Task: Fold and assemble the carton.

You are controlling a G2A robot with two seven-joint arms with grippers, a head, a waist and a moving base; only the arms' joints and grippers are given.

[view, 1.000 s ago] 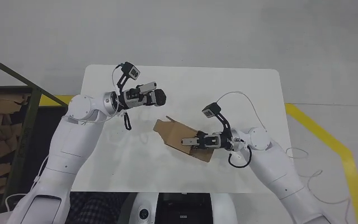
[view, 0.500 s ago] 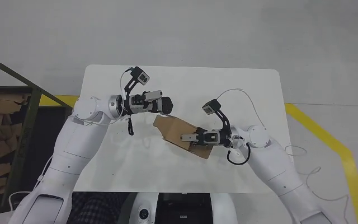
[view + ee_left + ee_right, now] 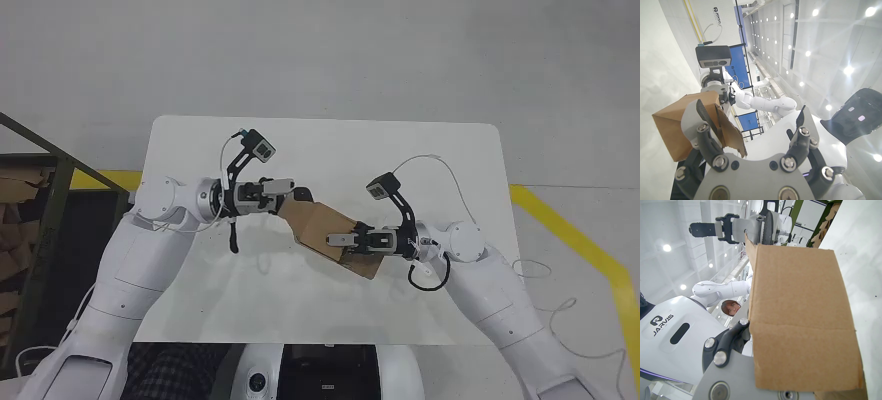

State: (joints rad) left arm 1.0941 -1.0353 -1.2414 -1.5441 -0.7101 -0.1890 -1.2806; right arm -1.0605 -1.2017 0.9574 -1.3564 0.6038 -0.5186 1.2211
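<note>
So, carton (image 3: pixel 325 228): pretty much dead centre of the table (image 3: pixel 200 300), slanted from 10 o'clock to 4 o'clock. It looks to be held well above the tabletop, not resting on it.
Right gripper (image 3: pixel 338 240): on the 3 o'clock side, clamped on the carton's 4 o'clock end. Its fingers are mostly hidden by cardboard, but the carton is judged to be held up by it, since nothing else has hold.
Left gripper (image 3: pixel 288 194): at the 10 o'clock end, jaws spread wide, nothing gripped. A loose flap (image 3: pixel 732 132) sits between the fingers (image 3: pixel 703 115), with one finger laid along the carton's side.
Step in hand (a guess): the loose end flap is to be folded in by the left gripper while the body is steadied by the right.
How it's done well: the flap should be pushed near its crease, not at its ragged tip, so it hinges instead of buckling. A firm right grip is needed so the push isn't lost to the carton twisting. Pressure is best applied slowly and square to the panel.
What could go wrong: the cardboard looks thin, so a crushed wall or torn flap can be expected if it's shoved hard.
</note>
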